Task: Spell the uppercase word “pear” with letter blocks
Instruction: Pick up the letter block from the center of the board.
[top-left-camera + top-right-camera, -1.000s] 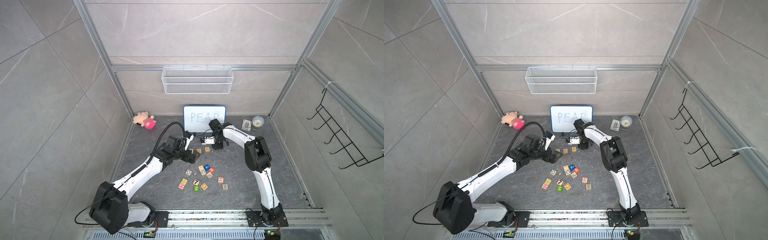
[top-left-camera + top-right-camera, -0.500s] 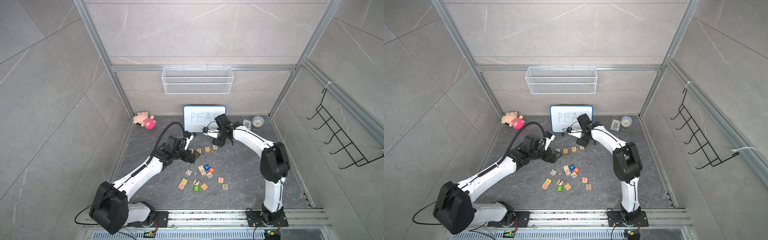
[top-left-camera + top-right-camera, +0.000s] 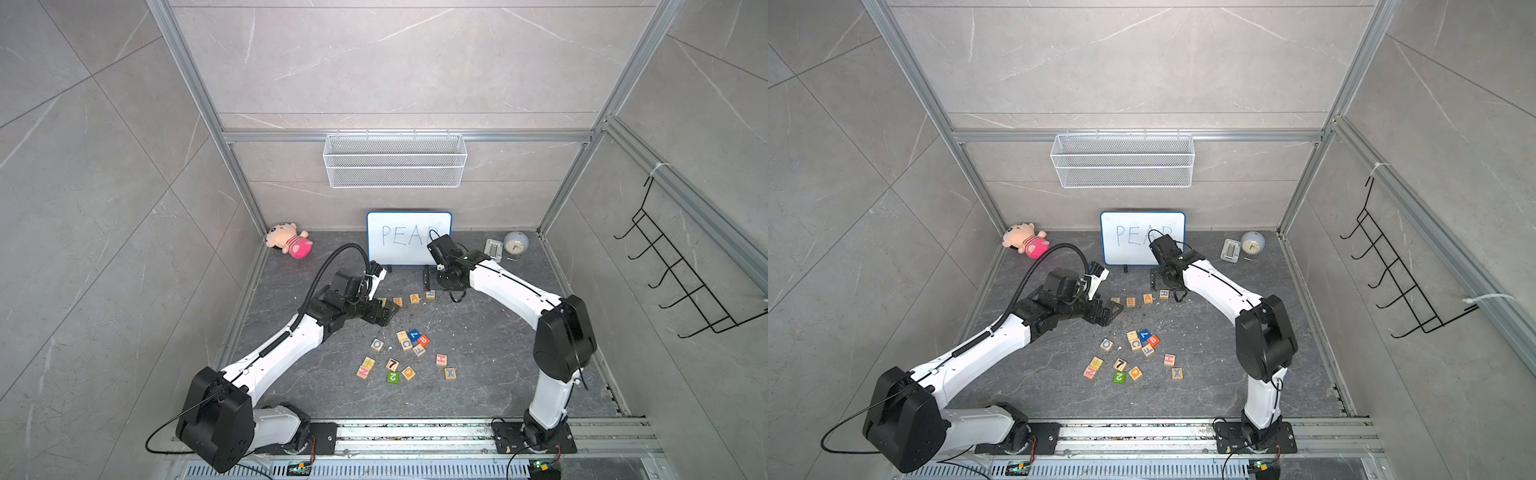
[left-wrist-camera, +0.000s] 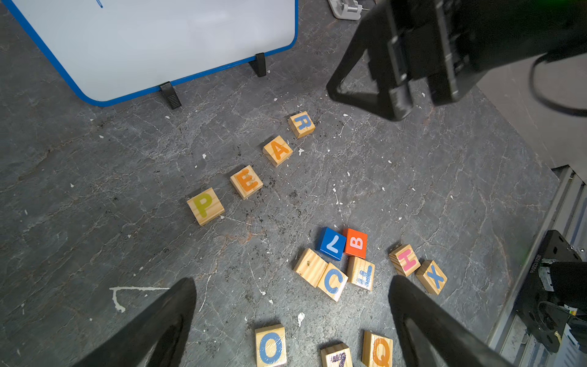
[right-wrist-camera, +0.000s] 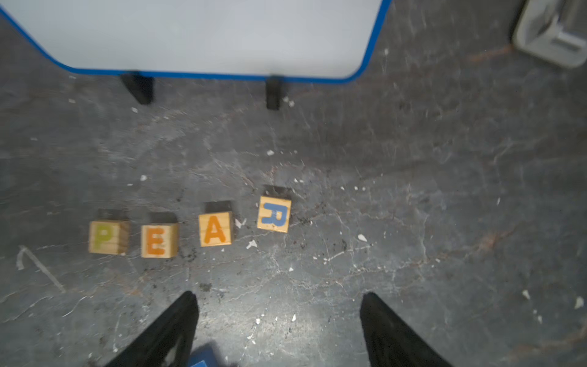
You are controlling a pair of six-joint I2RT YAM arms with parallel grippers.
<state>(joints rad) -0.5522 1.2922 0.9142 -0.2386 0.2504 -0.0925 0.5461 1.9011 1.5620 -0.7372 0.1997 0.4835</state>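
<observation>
The word does not look finished to me. In both top views four cubes lie in a row at the centre of the frame, just below the whiteboard. They are the P block, E block, A block and R block, set apart from one another and reading in order.

The R block sits a little out of line and is turned sideways. The right wrist picture is smeared, but shows this too. About a quarter turn is left.

The right gripper hangs near the R block, fingers spread, nothing between them. The left gripper is spread wide too, empty, at the P end. The spare blocks lie scattered lower in the frame, well apart from the row.

In a top view the left gripper covers part of the P block. The right arm hides the last letter written on the whiteboard.
</observation>
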